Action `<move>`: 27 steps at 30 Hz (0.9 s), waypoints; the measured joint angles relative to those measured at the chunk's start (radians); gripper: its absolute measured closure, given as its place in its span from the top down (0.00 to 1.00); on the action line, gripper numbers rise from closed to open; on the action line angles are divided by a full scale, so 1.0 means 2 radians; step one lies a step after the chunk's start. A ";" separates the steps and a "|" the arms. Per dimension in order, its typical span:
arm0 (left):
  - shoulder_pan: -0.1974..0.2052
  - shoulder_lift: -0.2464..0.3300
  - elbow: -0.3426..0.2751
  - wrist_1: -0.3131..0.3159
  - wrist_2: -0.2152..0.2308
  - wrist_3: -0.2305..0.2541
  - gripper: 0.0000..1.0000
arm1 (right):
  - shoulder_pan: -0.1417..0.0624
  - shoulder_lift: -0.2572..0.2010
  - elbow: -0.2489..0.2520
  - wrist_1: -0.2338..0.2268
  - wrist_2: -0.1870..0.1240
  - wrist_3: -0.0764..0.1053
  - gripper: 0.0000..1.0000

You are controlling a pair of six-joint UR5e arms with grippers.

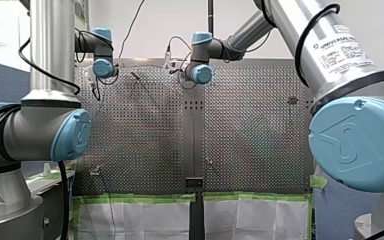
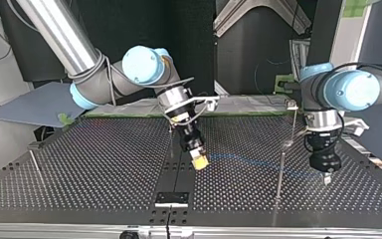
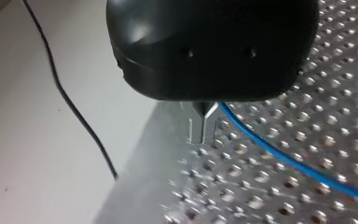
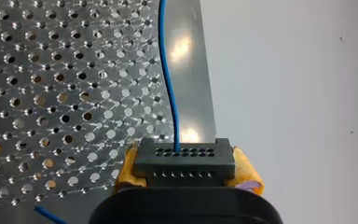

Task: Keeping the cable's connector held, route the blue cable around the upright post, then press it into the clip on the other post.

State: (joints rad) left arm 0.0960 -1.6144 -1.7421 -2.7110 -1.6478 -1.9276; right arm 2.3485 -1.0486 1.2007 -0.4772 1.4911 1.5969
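The right gripper (image 2: 199, 162) is clamped on the black connector (image 4: 184, 161), which sits between its yellow pads (image 4: 248, 176) above the middle of the perforated table (image 2: 104, 164). The blue cable (image 4: 176, 126) leaves the connector and runs low over the table, past a thin upright post (image 2: 280, 172), to the left gripper (image 3: 204, 116). That gripper's metal fingers are drawn narrow, pinching the cable near the table's edge.

Blue cable (image 2: 234, 159) faint, blurred (top view)
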 joint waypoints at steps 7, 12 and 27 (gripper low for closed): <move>0.008 -0.023 0.004 0.015 0.031 -0.015 0.00 | -0.002 0.011 0.000 -0.001 -0.002 -0.002 0.00; 0.007 -0.040 0.004 0.023 0.055 -0.024 0.00 | -0.002 0.024 0.000 -0.002 -0.003 -0.004 0.00; 0.001 -0.083 0.004 0.022 0.102 -0.029 0.00 | -0.003 0.068 0.000 -0.001 -0.005 -0.017 0.00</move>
State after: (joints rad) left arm 0.0980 -1.7796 -1.7333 -2.6668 -1.4429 -1.9848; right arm 2.3434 -0.9128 1.2001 -0.4800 1.4820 1.5628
